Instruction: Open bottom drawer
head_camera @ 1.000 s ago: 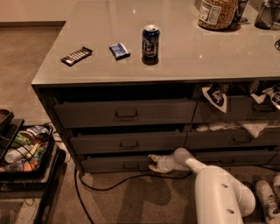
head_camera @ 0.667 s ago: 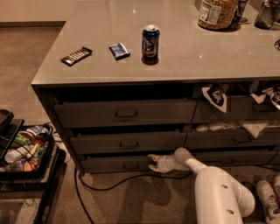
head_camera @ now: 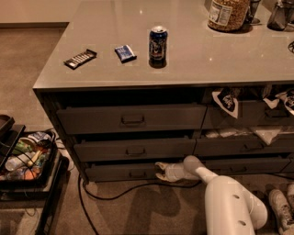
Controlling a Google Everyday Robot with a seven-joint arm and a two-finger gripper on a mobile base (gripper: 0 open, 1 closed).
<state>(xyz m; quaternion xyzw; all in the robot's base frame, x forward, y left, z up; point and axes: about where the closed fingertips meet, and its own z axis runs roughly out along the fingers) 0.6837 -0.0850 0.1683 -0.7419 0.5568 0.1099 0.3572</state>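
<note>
Low by the floor, the gripper [head_camera: 159, 170], spread apart and holding nothing, meets the bottom drawer [head_camera: 110, 172] front just beside its pull [head_camera: 137, 174].

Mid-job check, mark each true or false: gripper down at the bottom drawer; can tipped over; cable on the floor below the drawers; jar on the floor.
1. The gripper is low, at the front of the bottom drawer. True.
2. The can lies on its side. False: the can stands upright on the counter.
3. A cable runs over the floor below the drawers. True.
4. The jar is on the floor. False: the jar stands at the counter's far right.
</note>
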